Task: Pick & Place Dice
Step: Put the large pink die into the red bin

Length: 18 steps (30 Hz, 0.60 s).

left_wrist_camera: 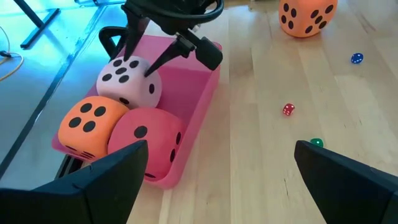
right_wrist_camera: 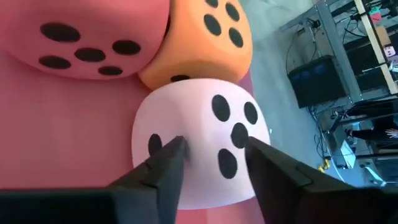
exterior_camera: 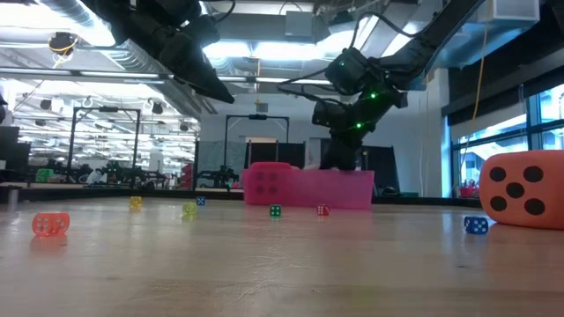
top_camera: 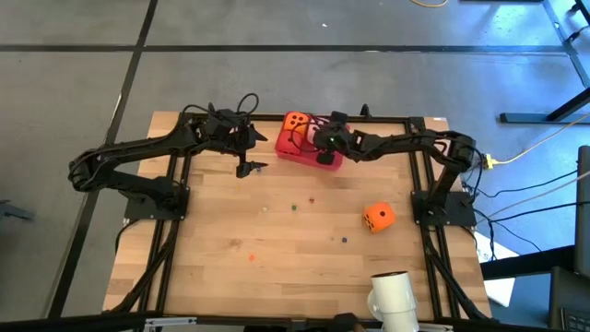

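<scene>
While the right gripper (left_wrist_camera: 138,59) reaches down into the tray: it straddles the pale pink die (right_wrist_camera: 202,140), fingers (right_wrist_camera: 165,165) against two opposite faces.
Right jaw state: part-spread, opening around that die.
Tray (top_camera: 293,152): far middle of the table, holding the pale pink die, one orange die (left_wrist_camera: 87,123) and the red die (left_wrist_camera: 149,140).
Second orange die (top_camera: 378,217): alone on the table (top_camera: 277,277), right of centre.
Left gripper (top_camera: 247,168): just left of the tray, spread wide, empty.
Small beads (exterior_camera: 276,210): scattered across the wood.

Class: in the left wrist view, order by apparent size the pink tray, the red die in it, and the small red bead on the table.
1. pink tray
2. red die
3. small red bead
</scene>
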Available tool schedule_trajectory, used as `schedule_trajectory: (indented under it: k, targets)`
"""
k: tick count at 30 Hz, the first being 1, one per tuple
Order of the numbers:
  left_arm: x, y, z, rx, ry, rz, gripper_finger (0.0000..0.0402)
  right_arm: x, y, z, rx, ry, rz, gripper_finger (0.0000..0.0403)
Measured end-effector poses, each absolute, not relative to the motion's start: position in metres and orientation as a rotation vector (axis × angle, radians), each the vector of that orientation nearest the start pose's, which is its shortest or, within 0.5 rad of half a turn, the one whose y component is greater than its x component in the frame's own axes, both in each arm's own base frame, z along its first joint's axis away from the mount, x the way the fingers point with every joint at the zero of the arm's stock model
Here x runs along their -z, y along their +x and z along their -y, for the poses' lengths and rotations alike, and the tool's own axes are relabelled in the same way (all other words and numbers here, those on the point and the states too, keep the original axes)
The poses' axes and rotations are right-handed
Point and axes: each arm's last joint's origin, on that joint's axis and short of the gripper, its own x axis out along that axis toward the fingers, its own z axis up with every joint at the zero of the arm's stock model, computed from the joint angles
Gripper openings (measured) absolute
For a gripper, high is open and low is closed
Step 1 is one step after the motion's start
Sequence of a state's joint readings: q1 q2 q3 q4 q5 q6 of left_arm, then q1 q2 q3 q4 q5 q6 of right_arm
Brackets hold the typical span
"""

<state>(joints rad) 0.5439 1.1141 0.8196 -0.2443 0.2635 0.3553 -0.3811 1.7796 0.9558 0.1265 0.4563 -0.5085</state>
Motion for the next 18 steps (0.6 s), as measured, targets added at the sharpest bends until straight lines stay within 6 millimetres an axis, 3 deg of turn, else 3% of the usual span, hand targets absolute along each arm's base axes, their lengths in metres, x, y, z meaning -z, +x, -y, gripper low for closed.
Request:
schedule_trajectory:
  k: [9, 14, 18]
  targets:
    - [-0.278, 0.207, -0.117, -0.182, 0.13, -0.537, 0.04, -0.17, 0.331, 0.145, 0.646, -0.486, -0.824, 0.0223]
    - [-0.278, 0.207, -0.117, -0.182, 0.13, -0.537, 0.04, -0.176, 0.324, 0.132, 0.799, -0.602, -0.963, 0.022]
    - [-0.278, 0.207, -0.116, -0.182, 0.131, -0.537, 0.04, -0.175, 0.314, 0.12, 0.868, -0.571, -1.064, 0.0211]
